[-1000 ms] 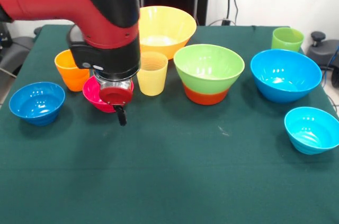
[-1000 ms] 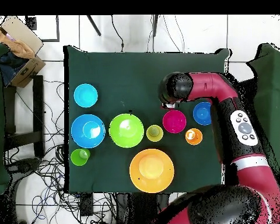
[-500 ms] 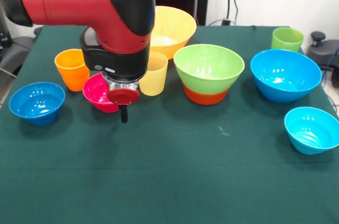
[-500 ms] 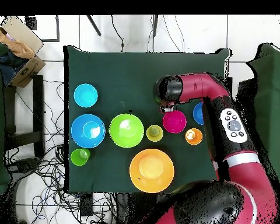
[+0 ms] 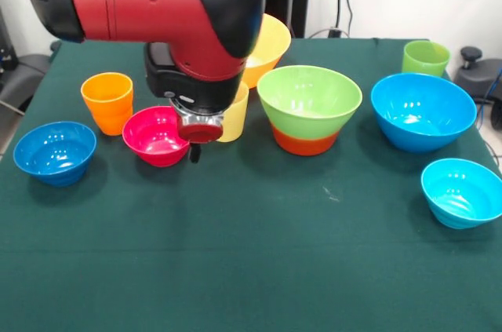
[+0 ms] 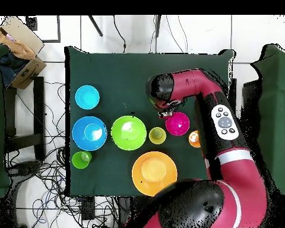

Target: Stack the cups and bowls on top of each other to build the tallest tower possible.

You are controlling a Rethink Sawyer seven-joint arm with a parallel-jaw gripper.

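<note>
A red and black arm is hanging its gripper (image 5: pixel 194 150) between the magenta bowl (image 5: pixel 155 136) and pale yellow cup (image 5: pixel 232 116), at nine o'clock of the green-on-red bowl stack (image 5: pixel 309 110). I cannot tell whether the fingers are open. Glossy, slippery plastic risks being knocked sideways across the green worktop (image 5: pixel 259 261).

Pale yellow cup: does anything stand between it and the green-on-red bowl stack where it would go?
Nothing visible does. The pale yellow cup stands right beside the light green bowl, with only bare cloth between them. In the front view, the gripper hangs in front of the cup, near the magenta bowl.
</note>
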